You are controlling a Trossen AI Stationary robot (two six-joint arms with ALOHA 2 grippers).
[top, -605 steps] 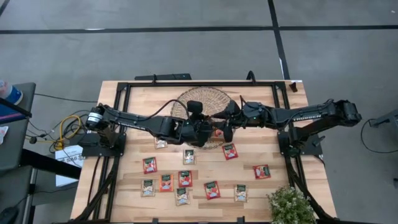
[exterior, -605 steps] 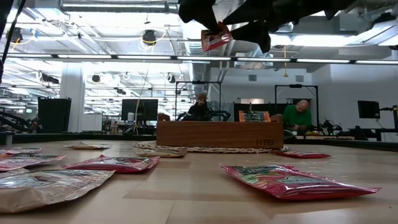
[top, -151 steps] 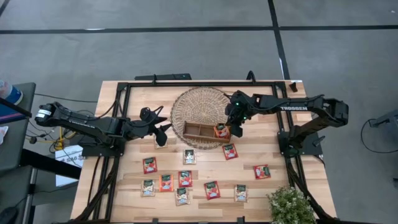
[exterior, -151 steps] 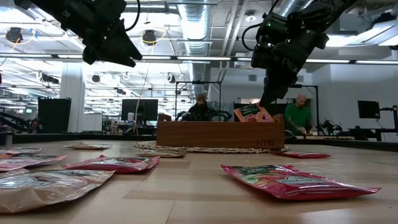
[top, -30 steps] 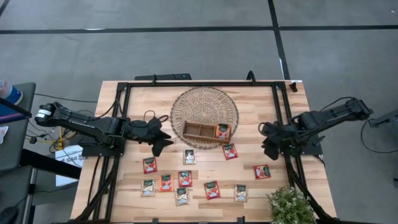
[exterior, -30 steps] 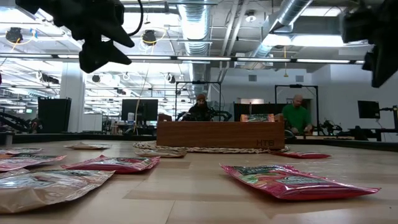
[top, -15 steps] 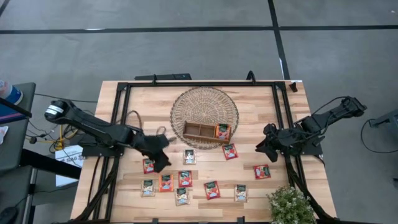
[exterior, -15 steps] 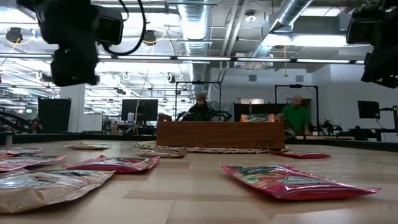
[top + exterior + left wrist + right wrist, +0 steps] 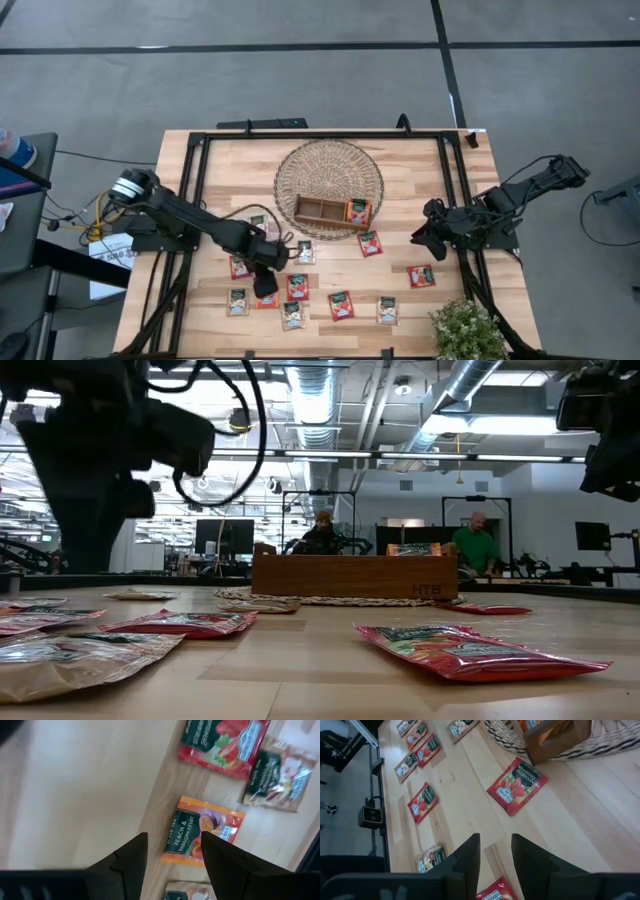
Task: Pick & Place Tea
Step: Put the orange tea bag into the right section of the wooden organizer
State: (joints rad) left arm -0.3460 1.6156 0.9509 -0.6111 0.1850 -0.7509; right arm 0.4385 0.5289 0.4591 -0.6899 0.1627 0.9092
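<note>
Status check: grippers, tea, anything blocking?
Left gripper open, empty, over orange sachet. Right gripper empty at table's right edge. At least two sachets in tray; rest loose. Nothing in the way.

- Even, bright overhead light fills the high view; the wooden table (image 9: 420, 180) shows only soft, short shadows under the arms.
- In the low view, ceiling strip lights (image 9: 300, 455) glare from about 12 o'clock, leaving the arms as dark silhouettes.
- The nearest sachets (image 9: 480, 650) in the low view are soft, out of focus.
- The left wrist view is fairly sharp on the sachets; bare wood towards 10 o'clock looks washed out.
- The right wrist view is clearer, evenly lit.
</note>
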